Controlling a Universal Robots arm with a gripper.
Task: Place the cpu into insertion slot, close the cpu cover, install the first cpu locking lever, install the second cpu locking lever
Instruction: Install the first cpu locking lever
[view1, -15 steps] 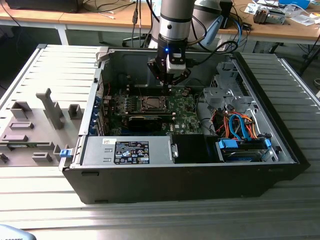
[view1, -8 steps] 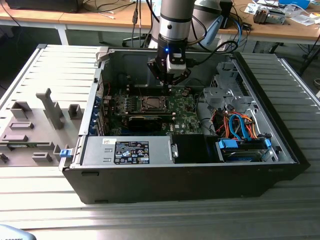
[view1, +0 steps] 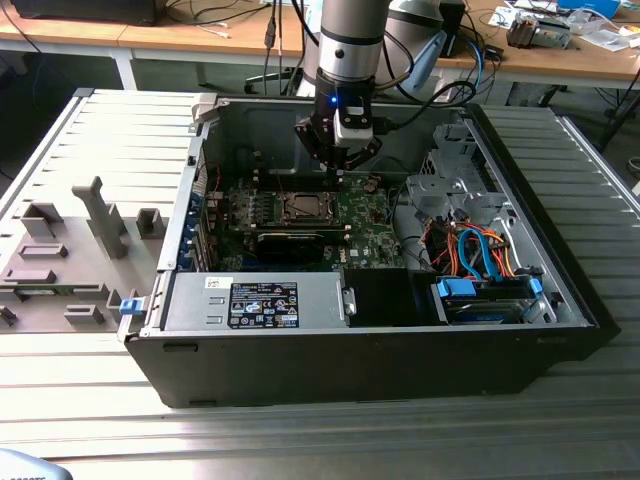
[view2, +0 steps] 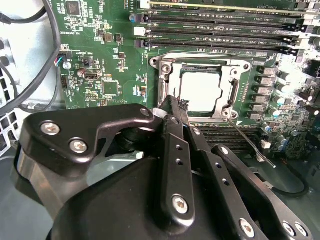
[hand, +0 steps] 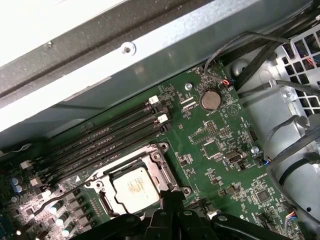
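Note:
The cpu (view2: 200, 91) (hand: 135, 187) lies with its silver top up in the insertion slot (view1: 300, 207) on the green motherboard. The cpu cover (view2: 232, 92) (hand: 162, 170) lies flat around it as a metal frame. One thin locking lever (view2: 250, 142) (hand: 57, 200) sticks out loose from a corner of the socket, away from the frame. Another lever (view2: 200, 58) lies along one edge of the socket. My gripper (view1: 338, 178) (view2: 175, 101) is shut on nothing, its tips just beside the cover's edge. Its black fingers (hand: 170, 220) hide the near side of the socket.
The board sits inside an open black computer case (view1: 330, 360). Long black memory slots (view2: 220, 25) (hand: 100, 140) run beside the socket. Cables (view1: 470, 250) and a metal drive cage (view1: 445, 185) are on the exterior view's right. A grey fixture tray (view1: 80, 240) stands on its left.

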